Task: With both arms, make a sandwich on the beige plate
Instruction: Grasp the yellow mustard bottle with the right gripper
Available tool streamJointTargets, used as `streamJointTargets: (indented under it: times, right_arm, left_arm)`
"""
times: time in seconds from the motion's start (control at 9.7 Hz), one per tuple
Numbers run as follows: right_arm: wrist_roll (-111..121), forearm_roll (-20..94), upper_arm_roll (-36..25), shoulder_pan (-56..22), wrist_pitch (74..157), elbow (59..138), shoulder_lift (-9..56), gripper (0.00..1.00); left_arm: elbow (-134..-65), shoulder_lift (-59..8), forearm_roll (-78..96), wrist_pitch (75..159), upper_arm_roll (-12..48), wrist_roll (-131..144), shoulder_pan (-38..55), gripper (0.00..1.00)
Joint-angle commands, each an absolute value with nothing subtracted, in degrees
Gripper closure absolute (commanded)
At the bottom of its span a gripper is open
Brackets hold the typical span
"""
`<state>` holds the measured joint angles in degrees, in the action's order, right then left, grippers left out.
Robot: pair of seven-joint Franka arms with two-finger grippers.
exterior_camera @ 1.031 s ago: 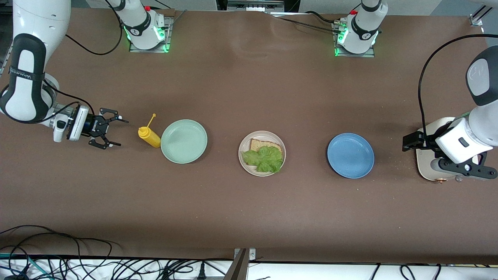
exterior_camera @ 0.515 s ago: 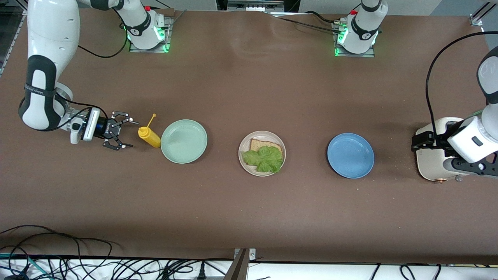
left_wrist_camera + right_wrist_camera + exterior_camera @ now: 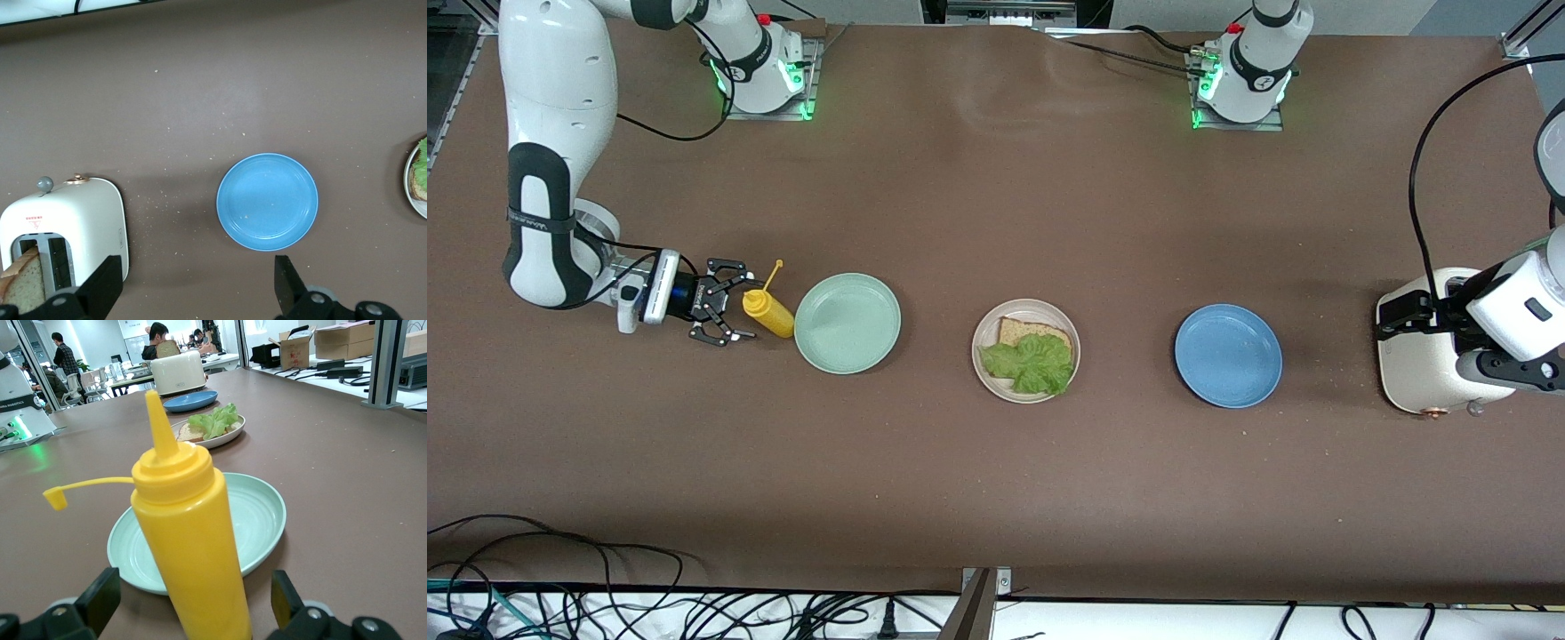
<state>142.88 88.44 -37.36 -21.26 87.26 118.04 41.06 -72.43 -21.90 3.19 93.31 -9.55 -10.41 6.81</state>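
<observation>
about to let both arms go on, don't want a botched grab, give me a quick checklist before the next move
1. Right gripper open around the yellow bottle, upright: ok.
2. Left gripper open above the toaster: ok.
3. Bread slice up in the toaster slot: ok.
4. Beige plate holds bread and lettuce: ok.
5. Top slice on the sandwich: not ok.
6. Bottle's contents: cannot tell.

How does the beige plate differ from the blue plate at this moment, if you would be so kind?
The beige plate carries a bread slice topped with lettuce; the blue plate carries nothing. The beige plate sits mid-table, the blue plate toward the left arm's end, nearer the toaster. Both are round and shallow.
</observation>
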Motion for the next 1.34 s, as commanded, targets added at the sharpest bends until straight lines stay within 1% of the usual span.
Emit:
streamJointTargets:
  times: [0.0, 0.21, 0.31, 0.41, 0.52, 0.62, 0.82, 1.24]
  right_arm:
    - [144.05, 89.38, -36.13, -19.86, 85.52, 116.37, 42.28, 0.02]
    - [144.14, 89.30, -35.25, -19.60, 85.08, 116.19, 42.36, 0.04]
    - [145.18, 89.38, -34.90, -19.51, 84.21, 116.10, 42.80, 0.11]
    - [145.54, 89.38, -34.81, -19.08, 83.24, 115.67, 42.98, 0.29]
    - [145.46, 89.21, -34.80, -19.07, 83.23, 115.06, 43.07, 0.64]
    - [145.02, 89.21, -34.80, -18.99, 83.15, 114.87, 43.15, 0.86]
    - [142.32, 88.42, -35.07, -17.85, 82.27, 112.60, 42.80, 0.89]
    - [126.69, 78.16, -38.75, -18.28, 81.47, 103.38, 40.44, 0.89]
  left_arm:
    - [-72.33, -20.66, 1.32, 92.29, -11.24, -10.55, 6.86, 0.00]
    - [-73.30, -20.83, 1.23, 92.29, -13.61, -12.55, 6.42, 0.00]
    - [-73.30, -21.27, -0.42, 92.29, -14.75, -16.74, 5.20, 0.00]
    - [-73.74, -21.44, -3.40, 92.29, -14.68, -20.01, 3.27, 0.00]
    - [-75.31, -21.45, -5.78, 92.29, -14.76, -21.69, 2.12, 0.00]
    - [-77.32, -21.45, -7.54, 92.37, -14.68, -22.75, 0.80, 0.00]
    - [-78.66, -22.32, -7.82, 92.55, -14.59, -24.60, -1.83, 0.00]
    - [-80.15, -22.85, -7.82, 94.65, -14.59, -26.54, -4.39, 0.00]
